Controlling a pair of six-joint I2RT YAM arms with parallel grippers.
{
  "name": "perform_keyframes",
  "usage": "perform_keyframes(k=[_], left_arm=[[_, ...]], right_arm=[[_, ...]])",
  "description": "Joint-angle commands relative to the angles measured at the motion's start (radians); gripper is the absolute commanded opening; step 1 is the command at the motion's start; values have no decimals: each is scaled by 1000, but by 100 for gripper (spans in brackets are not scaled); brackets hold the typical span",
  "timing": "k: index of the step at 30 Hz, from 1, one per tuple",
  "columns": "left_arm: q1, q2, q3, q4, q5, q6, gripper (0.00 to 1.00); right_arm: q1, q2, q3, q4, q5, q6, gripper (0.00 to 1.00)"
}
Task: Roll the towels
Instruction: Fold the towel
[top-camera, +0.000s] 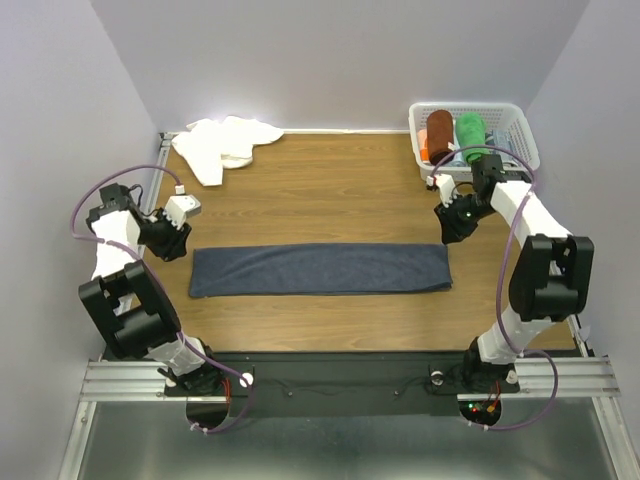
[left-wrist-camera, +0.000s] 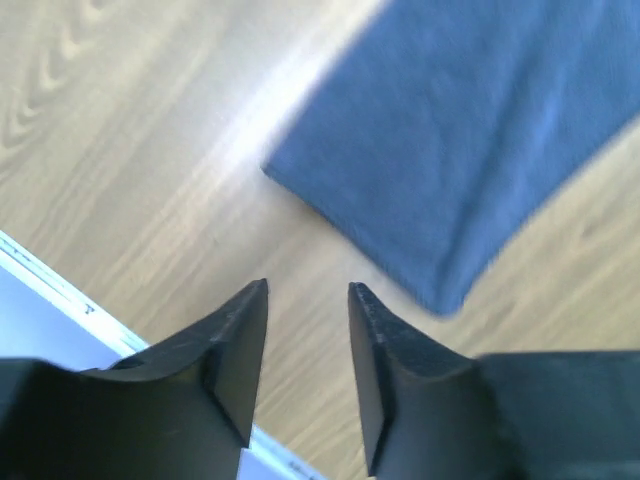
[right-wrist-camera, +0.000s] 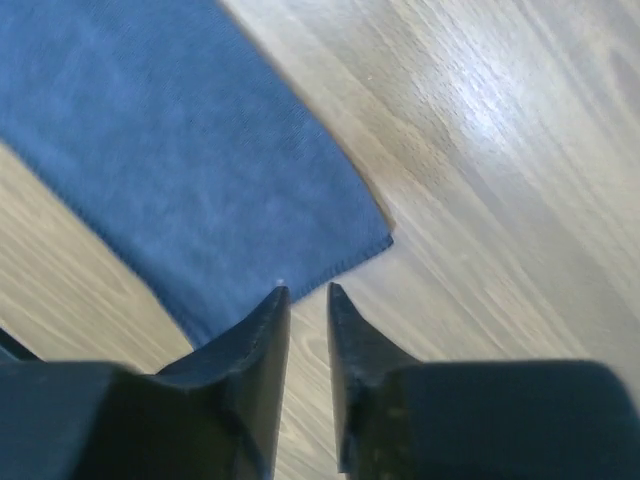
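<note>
No roll started, judging by the lie of things. Flat across mid-desk, 9 to 3 o'clock: the dark slate blue-grey cloth towel (top-camera: 320, 269), folded into a long strip. Bunched up at 11 o'clock: the larger plain white cloth towel (top-camera: 225, 143). Just off the strip's 9 o'clock end, the black two-finger left hand (left-wrist-camera: 308, 290), parted a little, empty. Over the 3 o'clock corner, the black right hand (right-wrist-camera: 308, 292), barely parted, empty too. Both rolls left to do. Pale wood-grain desk (top-camera: 330, 200), glare-streaked; plain grey walls (top-camera: 330, 60); at 1 o'clock a white plastic basket (top-camera: 500, 108) holding a rust-brown rolled towel (top-camera: 439, 133) and a bright green one (top-camera: 470, 130).
</note>
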Motion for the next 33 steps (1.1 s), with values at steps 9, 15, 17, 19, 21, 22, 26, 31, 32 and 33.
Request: perform_keyframes(k=[9, 15, 17, 19, 21, 22, 26, 31, 32, 33], left_arm=[[-122, 96, -49, 311, -54, -432, 28], [-123, 167, -66, 319, -96, -435, 24], [-123, 180, -66, 311, -83, -436, 21], [-127, 182, -73, 325, -85, -441, 25], [-131, 190, -80, 337, -105, -445, 35], [-134, 196, -78, 339, -114, -447, 36], [-139, 236, -77, 400, -169, -488, 39], [-143, 295, -32, 426, -200, -508, 29], [-143, 305, -23, 425, -200, -511, 24], [-143, 315, -14, 425, -195, -513, 15]], right_arm=[[33, 161, -22, 191, 125, 251, 19], [33, 198, -56, 253, 208, 242, 19], [33, 215, -55, 262, 223, 238, 18], [33, 221, -55, 266, 229, 235, 18], [33, 229, -58, 277, 243, 232, 19], [33, 233, -58, 280, 249, 231, 19], [33, 244, -56, 300, 266, 226, 19], [33, 253, -44, 317, 295, 220, 20], [33, 256, -41, 320, 301, 219, 20], [33, 261, -38, 323, 308, 215, 20]])
